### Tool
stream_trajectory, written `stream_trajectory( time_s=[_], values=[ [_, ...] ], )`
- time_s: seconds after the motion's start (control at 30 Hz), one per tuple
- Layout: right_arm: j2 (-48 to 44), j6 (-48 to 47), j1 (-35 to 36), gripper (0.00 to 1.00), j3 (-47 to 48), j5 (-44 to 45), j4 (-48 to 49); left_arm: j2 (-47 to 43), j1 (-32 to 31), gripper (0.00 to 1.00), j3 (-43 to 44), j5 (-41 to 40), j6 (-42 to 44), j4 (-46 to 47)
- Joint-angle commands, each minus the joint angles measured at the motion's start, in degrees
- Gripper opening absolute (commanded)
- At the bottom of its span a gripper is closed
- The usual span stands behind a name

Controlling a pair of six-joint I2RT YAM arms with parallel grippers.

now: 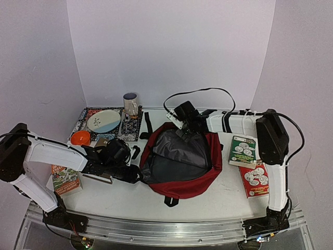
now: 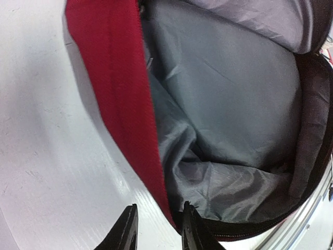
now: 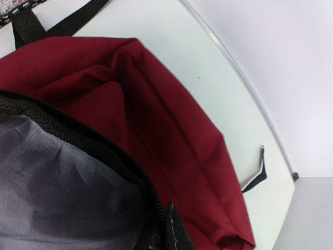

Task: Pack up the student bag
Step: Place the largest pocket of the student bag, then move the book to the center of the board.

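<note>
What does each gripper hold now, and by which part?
Right gripper pinches the dark red fabric backpack by its black zip edge; left gripper straddles its red rim, seemingly unclamped.

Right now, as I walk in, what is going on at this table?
Two robot arms are working on the student bag, which lies open on the table with its grey lining showing and nothing visible inside. The right end effector is shut on the bag's far zipper edge. The left end effector has its jaws apart around the near-left red rim, not clamped yet. Books, a plate and a mug lie around the bag.
</note>
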Motion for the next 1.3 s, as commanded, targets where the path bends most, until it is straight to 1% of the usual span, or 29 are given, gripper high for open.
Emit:
stream_trajectory(
  time_s=[0.0,0.07,0.2,0.37,0.5,0.6,0.73,0.8,0.87,0.93,1.0,1.07,1.13,1.27],
  values=[
    [5.09,0.67,0.19,0.10,3.87,-3.47,2.88,-3.57,-0.97,0.31,0.81,2.38,2.36,0.14],
    [6.51,1.12,-0.13,0.13,4.59,-3.67,3.14,-3.96,-1.07,0.31,1.53,3.38,2.95,0.27],
    [5.25,1.54,-0.16,0.28,5.23,-4.03,3.16,-4.10,-1.15,0.33,3.78,4.85,3.87,0.26],
    [-0.48,4.29,-0.16,0.49,2.99,-6.87,2.74,-2.85,-1.17,0.36,7.36,6.21,4.73,0.26],
    [-6.45,7.56,-0.18,0.59,-1.54,-9.76,2.32,-0.13,-1.17,0.36,9.67,7.15,5.31,0.48],
    [-10.85,10.26,-0.17,0.64,-5.55,-10.64,1.97,2.10,-1.48,0.36,11.16,8.70,5.45,0.78],
    [-16.13,15.10,-0.19,0.71,-10.89,-14.18,1.67,1.79,-1.60,0.37,12.23,9.45,5.74,0.78],
    [-19.11,17.36,-0.18,0.71,-13.77,-17.48,1.67,0.19,-1.60,0.42,12.41,7.65,6.09,-0.31],
    [-21.30,20.33,0.10,0.71,-16.12,-21.22,1.67,-2.11,-1.55,0.52,12.85,2.75,6.47,-3.47],
    [-22.91,22.21,0.73,0.72,-18.21,-22.75,1.67,-4.12,-1.40,0.63,13.79,-2.79,7.12,-7.16],
    [-23.88,23.53,1.58,0.74,-19.72,-23.16,1.67,-5.36,-0.62,0.71,15.01,-8.46,7.69,-11.24],
    [-24.33,24.54,2.67,0.77,-21.02,-23.52,1.69,-6.13,1.40,0.78,15.77,-11.78,7.93,-14.97],
    [-24.49,25.32,3.39,0.79,-22.05,-23.99,2.09,-6.65,3.90,0.84,15.75,-13.46,8.05,-17.76],
    [-24.97,26.81,4.65,0.82,-24.29,-24.24,4.18,-7.59,11.23,0.92,15.09,-13.89,7.89,-20.65]
  ],
)
